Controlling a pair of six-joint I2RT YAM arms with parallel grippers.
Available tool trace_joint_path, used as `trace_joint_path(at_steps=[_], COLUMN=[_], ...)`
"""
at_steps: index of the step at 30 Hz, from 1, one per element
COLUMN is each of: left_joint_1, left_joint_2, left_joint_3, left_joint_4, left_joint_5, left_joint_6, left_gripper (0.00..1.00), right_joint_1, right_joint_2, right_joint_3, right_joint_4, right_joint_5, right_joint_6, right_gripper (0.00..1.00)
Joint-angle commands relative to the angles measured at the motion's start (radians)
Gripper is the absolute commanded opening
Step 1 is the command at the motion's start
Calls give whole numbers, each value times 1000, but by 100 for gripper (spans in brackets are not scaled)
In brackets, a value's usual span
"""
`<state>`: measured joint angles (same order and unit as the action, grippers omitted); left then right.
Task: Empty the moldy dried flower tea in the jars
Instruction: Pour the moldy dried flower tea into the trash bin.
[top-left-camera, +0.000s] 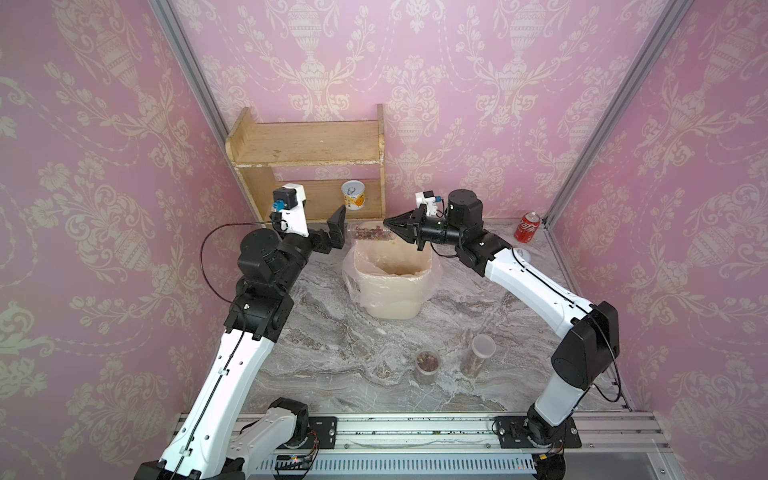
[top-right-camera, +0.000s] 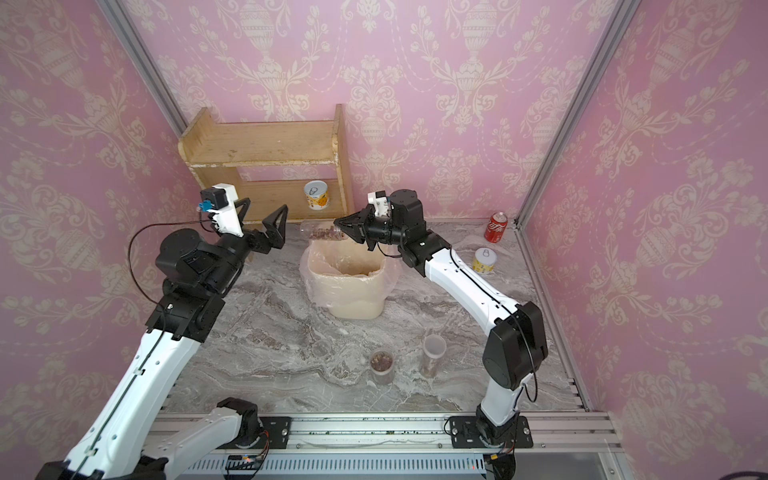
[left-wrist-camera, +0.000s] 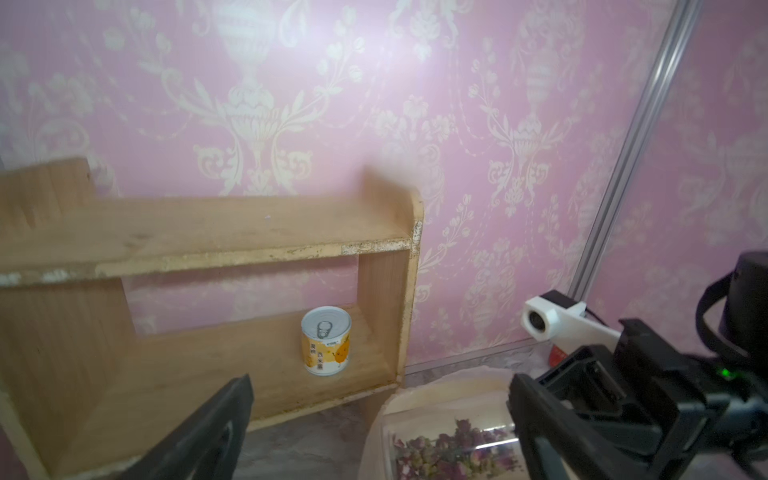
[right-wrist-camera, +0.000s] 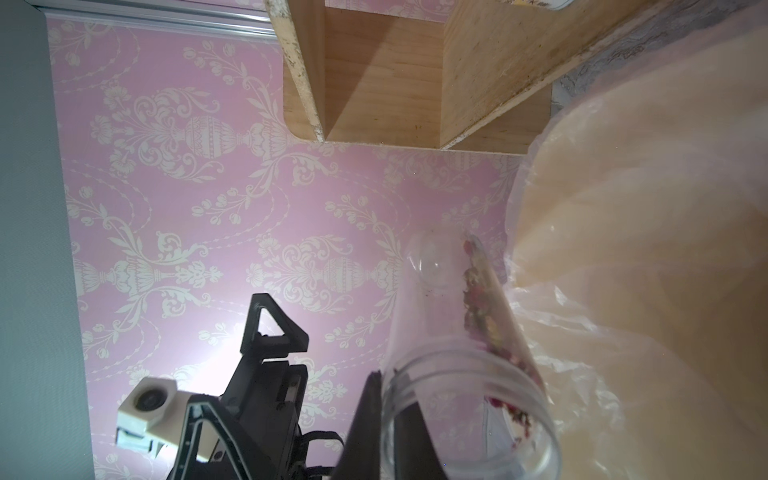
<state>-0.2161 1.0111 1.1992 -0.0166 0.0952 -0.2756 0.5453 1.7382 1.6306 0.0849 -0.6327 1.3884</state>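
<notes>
1. We see the held jar lying on its side above the far rim of the bag-lined bin. Its open mouth end sits in the right hand and its closed end points at the left hand.
2. The tea lies along that jar's lower side, and in the right wrist view it reaches up to the mouth.
3. The left hand stands just beside the jar's closed end, and both top views show a small gap between them.
4. We count three jars. Besides the held one, a short jar and a taller jar stand upright side by side on the counter. They are near the front edge and well apart from both hands, and each has brownish tea inside. The taller one has a whitish top.
5. We count two printed tins. The shelf tin is on the lower board of the wooden shelf, and the counter tin is beside the right arm. There is also one red cola can and one bin.
6. The right hand is clamped on the held jar near its mouth. The left hand's jaws are spread wide, and it holds and touches nothing.
</notes>
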Motion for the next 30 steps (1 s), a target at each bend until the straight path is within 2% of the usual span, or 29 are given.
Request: trace_joint_path(at_steps=[1,4,8,14,23,30], left_joint_1=[13,23,31,38,35,26], left_joint_2=[10,21,52,115,176,205], left_joint_3=[-49,-82,-93,-186,-196,-178], left_joint_4=[-14,22,57,309,389,408], left_joint_5=[-4,35,90,159,185,182], left_joint_6=[-516,-721,-930,-1259,-1371,-1373], left_gripper=[99,99,99,99,99,97], right_joint_1=[-5,-4,1,10,34,53], right_joint_2=[-68,-82,-88,-84,-61,-23], right_joint_3=[-19,-30,-38,-66,-54,-26], right_joint_4=[93,120,144,228,254,255], right_joint_5=[-17,-16,-13,-9,1,3], right_joint_6=[-6,-1,7,50,57,69], right_gripper=[0,0,0,0,0,0])
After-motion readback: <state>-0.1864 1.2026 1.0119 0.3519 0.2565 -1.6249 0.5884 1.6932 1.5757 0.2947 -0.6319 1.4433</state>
